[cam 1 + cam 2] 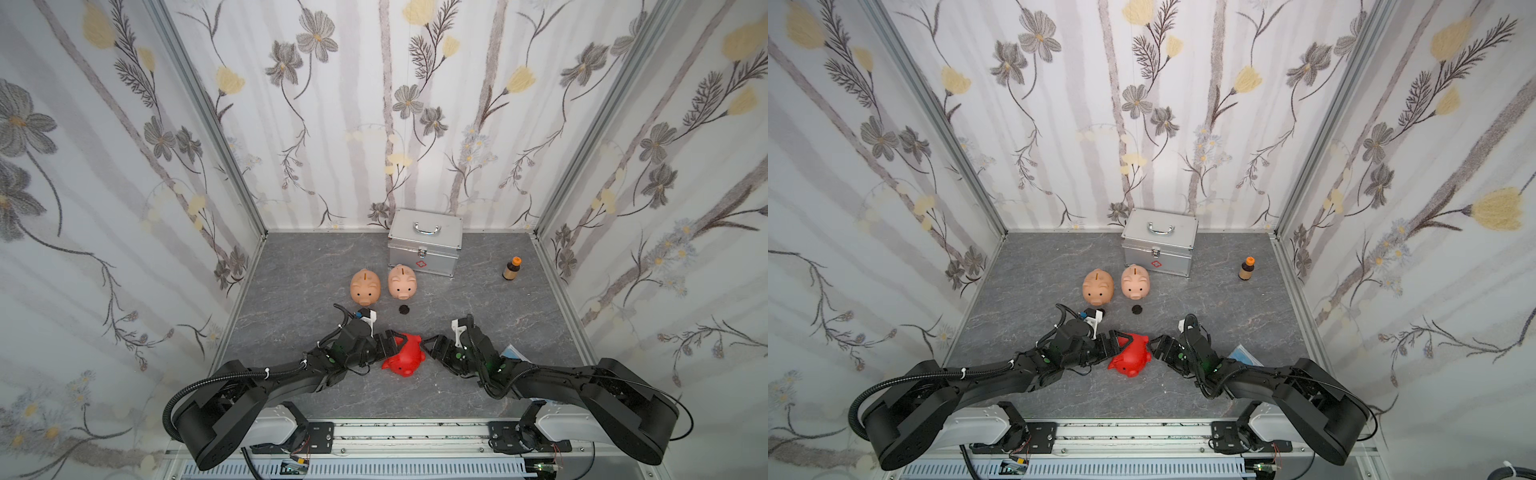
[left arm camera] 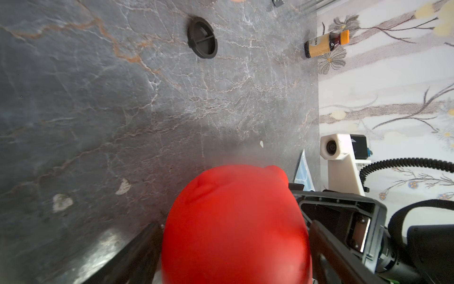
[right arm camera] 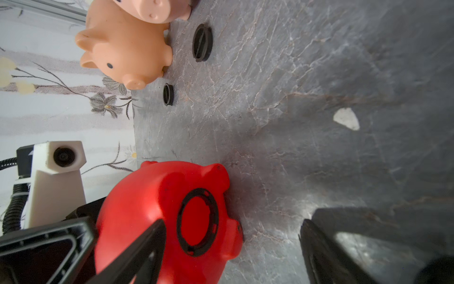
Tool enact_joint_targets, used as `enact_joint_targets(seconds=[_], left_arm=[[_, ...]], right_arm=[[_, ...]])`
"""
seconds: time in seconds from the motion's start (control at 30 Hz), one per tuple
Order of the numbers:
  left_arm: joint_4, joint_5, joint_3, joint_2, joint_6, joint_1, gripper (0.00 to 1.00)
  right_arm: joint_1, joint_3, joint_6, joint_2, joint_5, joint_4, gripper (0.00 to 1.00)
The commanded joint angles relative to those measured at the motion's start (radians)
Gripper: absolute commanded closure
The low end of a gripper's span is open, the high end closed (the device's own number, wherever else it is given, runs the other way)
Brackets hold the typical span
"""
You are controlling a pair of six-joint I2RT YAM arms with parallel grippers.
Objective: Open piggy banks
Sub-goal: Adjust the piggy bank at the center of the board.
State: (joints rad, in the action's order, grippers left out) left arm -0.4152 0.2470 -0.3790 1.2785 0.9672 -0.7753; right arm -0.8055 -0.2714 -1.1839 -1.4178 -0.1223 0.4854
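Left fingers (image 2: 329,248) around red pig (image 1: 405,355), red-cross case (image 1: 424,245)

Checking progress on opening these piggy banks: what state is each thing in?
red piggy bank: on its side, plug hole looks open
peach piggy banks: both upright, undersides hidden
black plugs: two loose on the table
silver case: closed
brown bottle: upright, capped
left gripper: around the red piggy bank, grip unclear
right gripper: open, empty

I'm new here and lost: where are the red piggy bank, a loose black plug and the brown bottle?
red piggy bank (image 1: 405,353): in a top view, middle of its body.
loose black plug (image 1: 403,308): in a top view, its centre.
brown bottle (image 1: 510,272): in a top view, its label.
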Motion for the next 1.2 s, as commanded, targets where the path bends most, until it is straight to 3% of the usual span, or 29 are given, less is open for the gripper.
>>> enact_joint_targets(seconds=[0.0, 0.23, 0.5, 0.83, 1.03, 1.17], left_arm=[[-0.017, -0.013, 0.004, -0.013, 0.002, -0.002, 0.13], [-0.002, -0.017, -0.005, -0.015, -0.004, -0.002, 0.22], [0.004, -0.015, -0.013, -0.014, -0.007, -0.007, 0.24], [0.001, -0.025, -0.012, -0.013, -0.005, -0.015, 0.24], [0.003, -0.034, -0.028, -0.003, -0.008, -0.013, 0.23], [0.013, -0.063, -0.017, -0.050, 0.003, 0.002, 0.12]], right_arm=[[-0.010, -0.005, 0.037, 0.062, 0.063, -0.021, 0.14], [-0.069, 0.005, 0.183, 0.178, 0.110, -0.010, 0.12], [-0.134, -0.040, 0.228, 0.095, 0.054, 0.000, 0.04], [-0.143, -0.076, 0.174, -0.047, -0.027, 0.114, 0.00], [-0.125, -0.012, 0.076, -0.099, -0.016, 0.198, 0.02], [-0.108, 0.025, 0.033, -0.106, 0.013, 0.229, 0.03]])
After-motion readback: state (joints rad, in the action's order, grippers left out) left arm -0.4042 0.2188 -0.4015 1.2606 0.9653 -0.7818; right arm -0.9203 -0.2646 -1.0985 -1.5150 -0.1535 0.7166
